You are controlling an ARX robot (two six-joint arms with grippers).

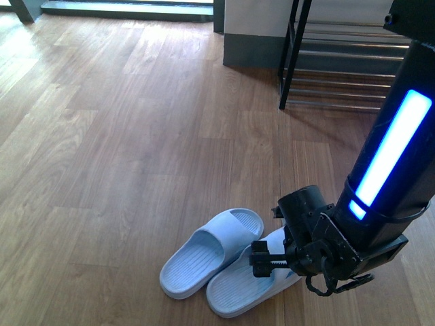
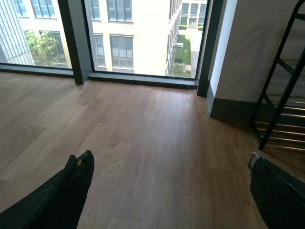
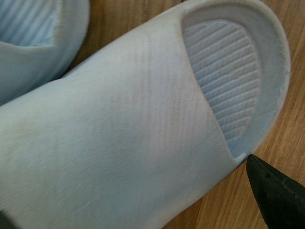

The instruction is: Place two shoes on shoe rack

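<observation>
Right fingers [image 3: 272,192] wide, astride slipper [image 3: 133,124]; left fingers [image 2: 71,191] wide; shoe rack [image 1: 346,56] well apart.

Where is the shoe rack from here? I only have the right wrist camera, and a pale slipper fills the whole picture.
Observer: On the front view the shoe rack stands by the far wall, ahead and to the right of the right gripper, well beyond the pair of slippers.
Operator: And what is the left arm up to?
Observer: The left wrist view shows the left gripper open and empty above bare wooden floor, facing the windows.
</observation>
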